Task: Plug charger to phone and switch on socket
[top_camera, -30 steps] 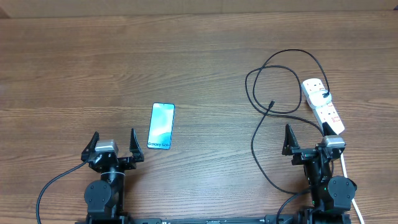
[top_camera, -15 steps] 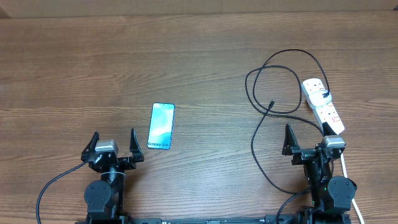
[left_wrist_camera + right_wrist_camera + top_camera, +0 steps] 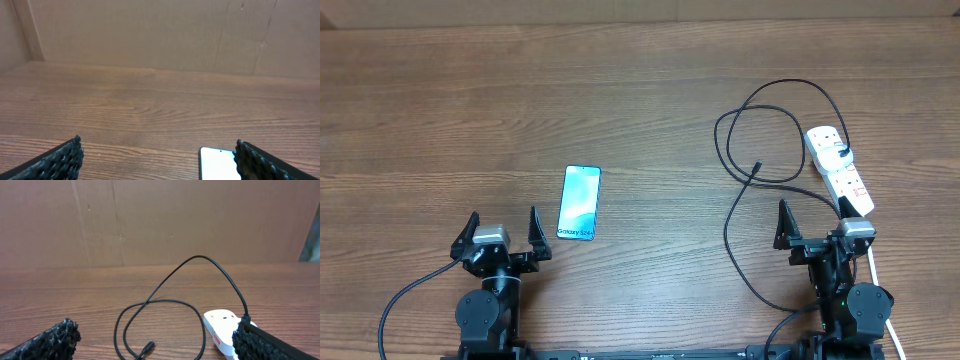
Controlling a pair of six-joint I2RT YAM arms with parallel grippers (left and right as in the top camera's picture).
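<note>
The phone lies flat on the wooden table, left of centre, screen up. It is a slim rectangle with a light blue-teal display, dark edges and "Galaxy S24+" text at its near end. The left gripper sits just near and left of the phone, apart from it, jaws spread wide and empty. In the left wrist view the phone's white-looking far end shows just inside the right finger. The charger is a thin black cable lying in loose loops on the right side of the table. Its small connector tip rests free on the wood inside the loops. The cable's other end meets a white plug on the socket, a white power strip with red switches, angled at far right. A white cord leaves its near end. The right gripper sits near the strip's near end, jaws wide, holding nothing.
</note>
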